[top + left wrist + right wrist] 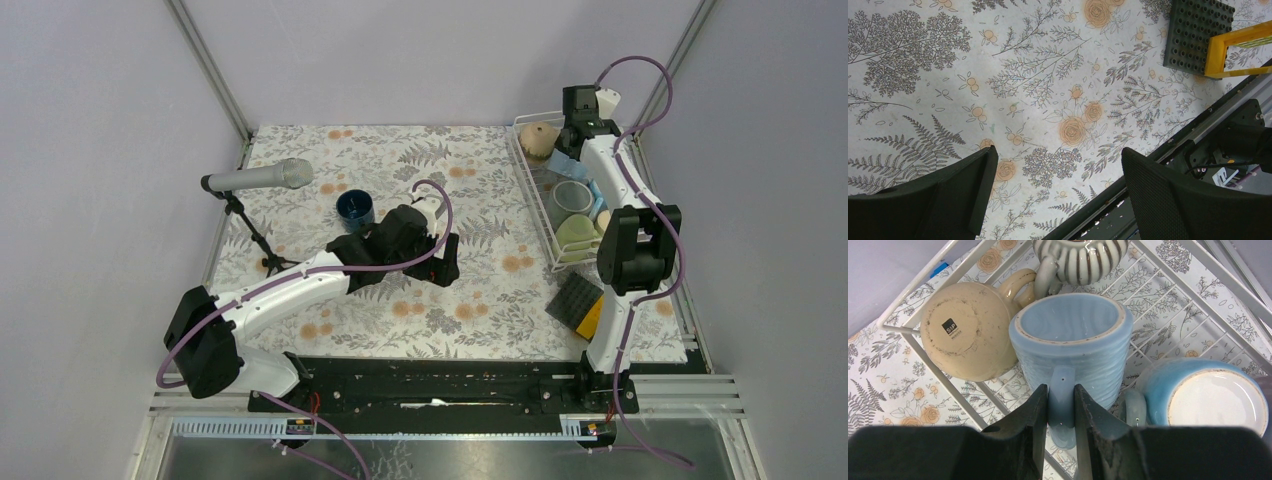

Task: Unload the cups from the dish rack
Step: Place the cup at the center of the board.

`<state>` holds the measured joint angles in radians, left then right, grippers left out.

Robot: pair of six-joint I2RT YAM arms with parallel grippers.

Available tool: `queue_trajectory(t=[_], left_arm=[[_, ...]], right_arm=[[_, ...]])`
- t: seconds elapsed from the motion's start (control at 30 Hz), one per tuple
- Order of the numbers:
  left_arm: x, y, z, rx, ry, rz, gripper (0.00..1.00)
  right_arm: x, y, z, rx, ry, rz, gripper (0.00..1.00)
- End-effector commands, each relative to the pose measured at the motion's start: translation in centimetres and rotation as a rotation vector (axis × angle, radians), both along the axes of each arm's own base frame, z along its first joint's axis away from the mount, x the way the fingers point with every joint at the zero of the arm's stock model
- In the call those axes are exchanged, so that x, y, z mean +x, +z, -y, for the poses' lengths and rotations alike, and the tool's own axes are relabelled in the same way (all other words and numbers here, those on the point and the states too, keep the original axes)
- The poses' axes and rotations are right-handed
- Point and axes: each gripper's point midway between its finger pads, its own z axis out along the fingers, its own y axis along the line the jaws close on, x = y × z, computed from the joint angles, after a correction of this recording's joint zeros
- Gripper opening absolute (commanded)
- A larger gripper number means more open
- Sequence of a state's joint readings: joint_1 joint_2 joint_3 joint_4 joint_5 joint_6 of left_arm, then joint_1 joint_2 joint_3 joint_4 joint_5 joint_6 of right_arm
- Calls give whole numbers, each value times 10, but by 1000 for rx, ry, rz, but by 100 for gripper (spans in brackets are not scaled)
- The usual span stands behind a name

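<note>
Right gripper [1060, 397] is clamped on the handle of the light blue mug [1070, 340], which stands upside down in the rack [534, 203]. The tan mug [965, 337] lies just beside it and the striped mug [1080, 257] just beyond. Left gripper [1058, 155] hangs over the tablecloth [1023, 75], jaws wide apart — nothing between them. The dark blue mug [354, 208] sits out on the cloth.

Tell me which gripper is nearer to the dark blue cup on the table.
Left. The left gripper hangs open close by the dark blue cup, not touching. The right gripper is in the dish rack, gripping a light blue cup.
</note>
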<state>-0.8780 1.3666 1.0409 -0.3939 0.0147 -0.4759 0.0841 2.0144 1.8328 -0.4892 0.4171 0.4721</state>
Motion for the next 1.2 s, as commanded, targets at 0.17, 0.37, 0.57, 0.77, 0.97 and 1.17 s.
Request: queue_trajectory(t=[0.17,0.37,0.57,0.77,0.97,1.17], left_arm=[[7,8,7,-34,13,30,99],[7,7,6,-33,14,27,99],[7,6,6,-32,13,26,99],[7,6,7,-33,13,25,99],[7,5,7,-32,15,23,99],[7,4,7,-32,14,21,99]], right_arm=[[-9,-13,-7,35,27,-32,16],[-13,-17,-5,29,22,-47,18],[-14,-19,-7,34,26,-51,25],[-19,-21,-8,37,24,-60,31],[-24,-24,-6,31,19,-76,36],[-27,-26,-2,16,8,-86,35]])
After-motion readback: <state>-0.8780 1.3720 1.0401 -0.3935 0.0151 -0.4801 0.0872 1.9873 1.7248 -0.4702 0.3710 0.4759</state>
